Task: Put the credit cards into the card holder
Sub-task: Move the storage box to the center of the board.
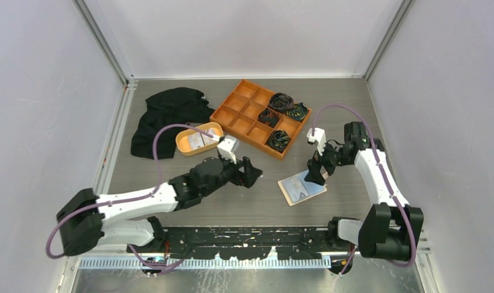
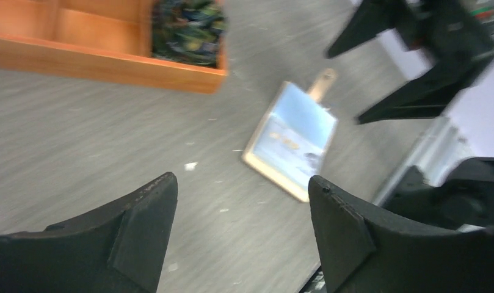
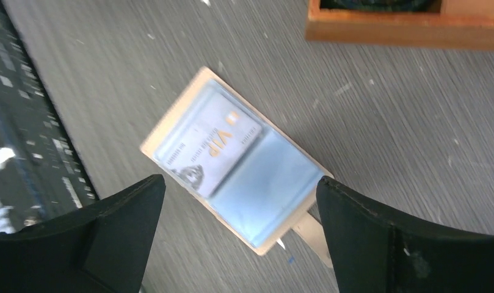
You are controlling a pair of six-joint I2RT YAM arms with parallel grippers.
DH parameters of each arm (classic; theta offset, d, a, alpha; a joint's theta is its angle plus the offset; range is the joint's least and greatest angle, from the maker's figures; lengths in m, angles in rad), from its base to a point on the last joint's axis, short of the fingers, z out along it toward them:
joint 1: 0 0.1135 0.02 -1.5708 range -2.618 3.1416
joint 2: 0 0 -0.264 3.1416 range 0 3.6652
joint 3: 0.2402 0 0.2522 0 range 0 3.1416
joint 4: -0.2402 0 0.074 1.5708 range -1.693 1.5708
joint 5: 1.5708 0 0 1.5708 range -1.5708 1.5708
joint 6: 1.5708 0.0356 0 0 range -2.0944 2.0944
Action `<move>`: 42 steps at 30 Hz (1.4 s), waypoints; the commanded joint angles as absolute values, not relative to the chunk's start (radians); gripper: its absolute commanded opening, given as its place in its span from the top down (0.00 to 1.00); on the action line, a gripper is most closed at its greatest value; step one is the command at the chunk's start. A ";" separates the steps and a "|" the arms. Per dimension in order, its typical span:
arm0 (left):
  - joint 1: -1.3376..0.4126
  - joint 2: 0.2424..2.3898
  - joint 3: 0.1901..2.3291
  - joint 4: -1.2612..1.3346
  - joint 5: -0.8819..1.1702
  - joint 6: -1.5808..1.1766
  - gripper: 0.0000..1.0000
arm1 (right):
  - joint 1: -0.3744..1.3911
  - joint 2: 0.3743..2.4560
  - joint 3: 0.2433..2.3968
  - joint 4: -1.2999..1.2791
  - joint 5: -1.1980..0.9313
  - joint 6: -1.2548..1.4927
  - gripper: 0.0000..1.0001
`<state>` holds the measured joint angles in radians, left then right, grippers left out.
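Card holder (image 1: 301,188) lies opened flat near the surface's near edge, right of middle, slots upward to take cards; a white card (image 3: 210,143) sits inside. Beside it the left gripper (image 1: 251,173) and right gripper (image 1: 316,175) hover spread, empty.

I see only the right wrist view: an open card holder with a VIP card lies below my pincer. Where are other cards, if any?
Observer: White cards lie in the oval orange dish, left of the divided tray.
Operator: And the left pincer?
Observer: The left pincer hovers open and empty, between that dish and the card holder.
Operator: Anything else nearby?
Observer: A black cloth lies beyond the dish, far left.
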<state>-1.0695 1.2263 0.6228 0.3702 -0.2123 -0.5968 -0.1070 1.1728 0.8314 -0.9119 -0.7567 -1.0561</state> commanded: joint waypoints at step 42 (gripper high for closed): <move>-0.612 1.815 1.212 -0.333 0.306 -0.473 0.80 | 0.193 1.387 1.113 -0.814 -0.842 -0.510 0.17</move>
<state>-0.4980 1.8957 1.2942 -0.4652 0.1871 -0.3599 0.1925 1.3834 1.1164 -0.8642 -0.7769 -0.5709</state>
